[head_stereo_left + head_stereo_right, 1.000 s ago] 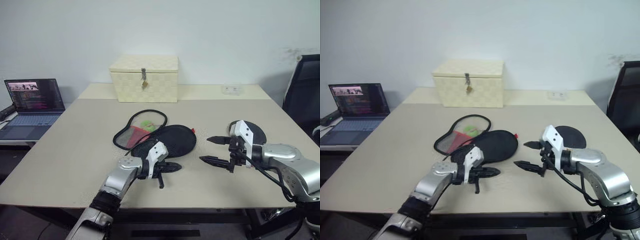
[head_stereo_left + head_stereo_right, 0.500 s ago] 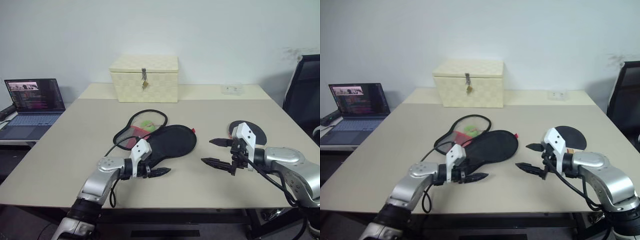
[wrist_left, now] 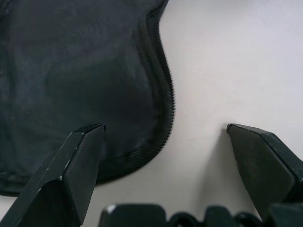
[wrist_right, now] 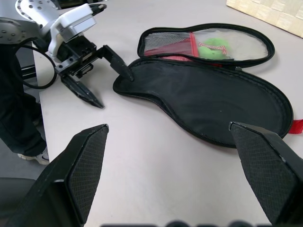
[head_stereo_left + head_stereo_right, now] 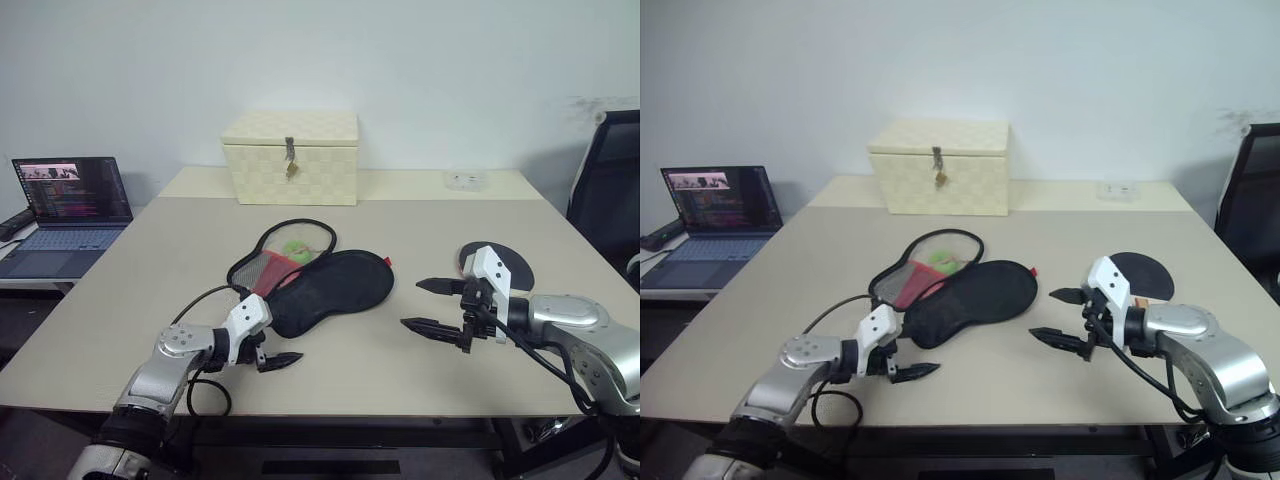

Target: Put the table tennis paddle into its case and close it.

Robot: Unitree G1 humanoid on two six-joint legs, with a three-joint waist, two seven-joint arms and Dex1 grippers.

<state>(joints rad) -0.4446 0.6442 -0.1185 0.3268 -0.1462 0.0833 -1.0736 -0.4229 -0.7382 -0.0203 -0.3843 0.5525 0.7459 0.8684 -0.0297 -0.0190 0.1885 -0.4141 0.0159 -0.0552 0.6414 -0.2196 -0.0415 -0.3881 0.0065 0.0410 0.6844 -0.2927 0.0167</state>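
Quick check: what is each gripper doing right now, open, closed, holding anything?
Left gripper: open, empty, beside the case.
Right gripper: open, empty.

bare table [image 5: 350, 365] between grippers, case [image 5: 335, 290] mid-table, woven box [image 5: 291, 157] behind

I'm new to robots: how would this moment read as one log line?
case: unzipped, ball inside | paddle: on table | left gripper: jaws open by case | right gripper: jaws open

We see the paddle [image 5: 503, 262] only in part, its handle hidden behind the right gripper [image 5: 425, 304]. The laptop [image 5: 60, 215] is cut off at the edge, its screen unreadable.
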